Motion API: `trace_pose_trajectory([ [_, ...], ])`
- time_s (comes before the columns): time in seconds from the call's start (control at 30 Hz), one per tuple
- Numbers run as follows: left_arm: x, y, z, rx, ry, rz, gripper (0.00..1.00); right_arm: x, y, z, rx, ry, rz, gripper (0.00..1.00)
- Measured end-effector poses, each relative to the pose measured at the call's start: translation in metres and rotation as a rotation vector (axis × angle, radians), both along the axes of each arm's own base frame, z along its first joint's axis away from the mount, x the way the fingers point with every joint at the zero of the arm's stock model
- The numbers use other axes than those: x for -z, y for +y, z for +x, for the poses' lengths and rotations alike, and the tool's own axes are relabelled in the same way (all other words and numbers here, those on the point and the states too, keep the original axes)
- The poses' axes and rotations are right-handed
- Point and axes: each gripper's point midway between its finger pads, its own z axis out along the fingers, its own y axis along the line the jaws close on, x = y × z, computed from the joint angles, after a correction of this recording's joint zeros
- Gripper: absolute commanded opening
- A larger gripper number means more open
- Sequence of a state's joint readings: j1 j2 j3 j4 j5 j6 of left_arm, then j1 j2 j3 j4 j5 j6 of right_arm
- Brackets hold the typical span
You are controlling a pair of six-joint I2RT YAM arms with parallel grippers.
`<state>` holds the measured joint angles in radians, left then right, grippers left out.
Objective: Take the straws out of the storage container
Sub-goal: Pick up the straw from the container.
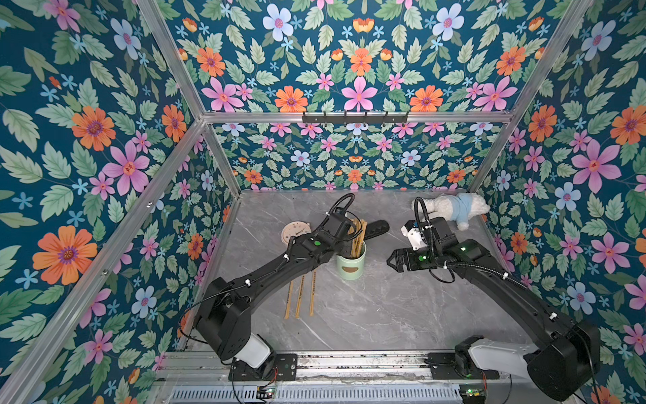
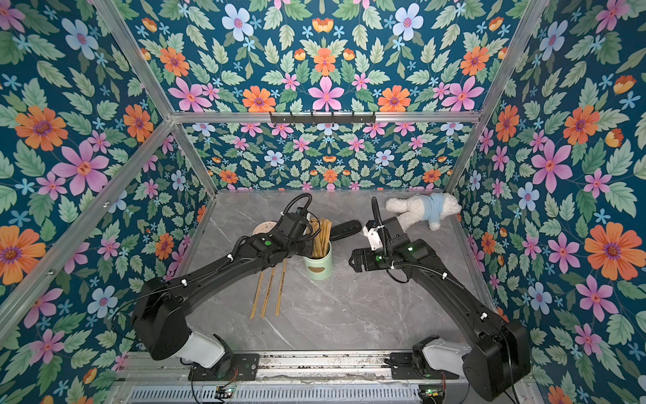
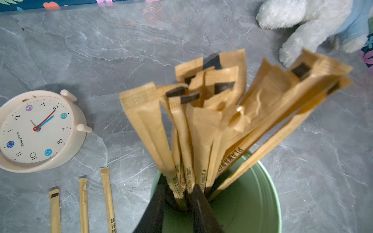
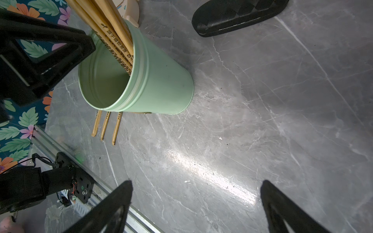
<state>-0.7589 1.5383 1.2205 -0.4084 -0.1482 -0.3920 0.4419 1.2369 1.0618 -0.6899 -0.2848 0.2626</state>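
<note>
Tan paper-wrapped straws (image 3: 203, 125): most stand in mint-green cylindrical canister (image 1: 351, 267), mid-counter. Three loose straws (image 1: 300, 297) lie flat on grey marble counter (image 1: 384, 307), nearer its front edge. Left tool (image 3: 179, 189) straddles a few inside the rim; can't tell if clamped. Right tool (image 4: 196, 182) spread wide, empty. Early stage, bulk left.

Three straws (image 1: 300, 297) lying loose, about a dozen more in one storage container (image 1: 351, 267), one clock (image 1: 296, 232), one plush toy (image 1: 451, 206), one black case (image 1: 375, 229)

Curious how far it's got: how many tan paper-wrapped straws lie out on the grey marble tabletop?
3 straws in a row beside the mint-green canister: outer, middle, nearest the canister; the left arm crosses over their far ends.
</note>
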Motion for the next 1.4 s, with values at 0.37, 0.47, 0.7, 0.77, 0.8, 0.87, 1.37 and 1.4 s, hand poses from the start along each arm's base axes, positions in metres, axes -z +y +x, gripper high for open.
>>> trace_pose_trajectory([
  [0.37,0.000,0.008,0.009,-0.030,-0.006,0.023,0.27,0.000,0.000,0.000,0.000,0.000,0.000,0.99],
  [0.47,0.003,0.010,0.012,-0.035,-0.003,0.032,0.27,0.000,0.000,0.000,0.000,0.000,0.000,0.99],
  [0.7,0.005,0.010,0.015,-0.029,-0.002,0.042,0.26,0.002,0.000,0.000,0.000,0.005,-0.002,0.99],
  [0.77,0.004,0.010,0.015,-0.028,-0.004,0.039,0.26,0.002,0.000,0.000,0.000,0.006,-0.003,0.99],
  [0.8,0.004,0.010,0.015,-0.028,-0.006,0.037,0.26,0.002,0.000,0.000,0.000,0.006,-0.003,0.99],
  [0.87,0.003,0.009,0.016,-0.027,-0.008,0.034,0.27,0.003,0.000,0.001,0.000,0.009,-0.004,0.99],
  [1.37,0.002,0.005,0.023,-0.029,-0.019,0.025,0.18,0.004,0.001,0.001,-0.001,0.012,-0.005,0.99],
  [1.4,0.002,0.005,0.024,-0.029,-0.020,0.024,0.16,0.004,0.000,0.001,-0.001,0.012,-0.005,0.99],
])
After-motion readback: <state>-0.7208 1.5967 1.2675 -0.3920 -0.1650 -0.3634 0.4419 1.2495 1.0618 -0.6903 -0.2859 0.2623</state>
